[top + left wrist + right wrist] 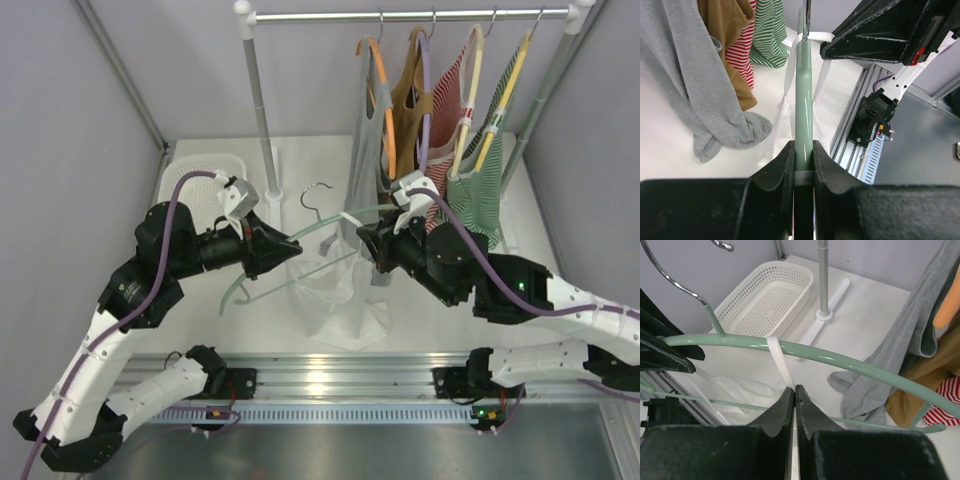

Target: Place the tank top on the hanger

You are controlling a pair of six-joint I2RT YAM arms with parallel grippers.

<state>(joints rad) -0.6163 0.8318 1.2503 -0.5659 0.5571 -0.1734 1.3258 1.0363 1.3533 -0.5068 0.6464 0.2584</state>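
Between jaws of left tool (803,146): hanger (804,100) arm was clamped, held level. Right tool (794,390) was clenched on tank top (780,360) strap, looped over arm just ahead. One strap on; other strap seemingly left, body hung below.

Thin white tank top (345,300) hangs by one strap over the sage-green hanger (850,365)

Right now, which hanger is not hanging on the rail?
The pale green hanger: the left gripper holds it, a strap of the white tank top looped over its arm. The other hangers hang on the rail.
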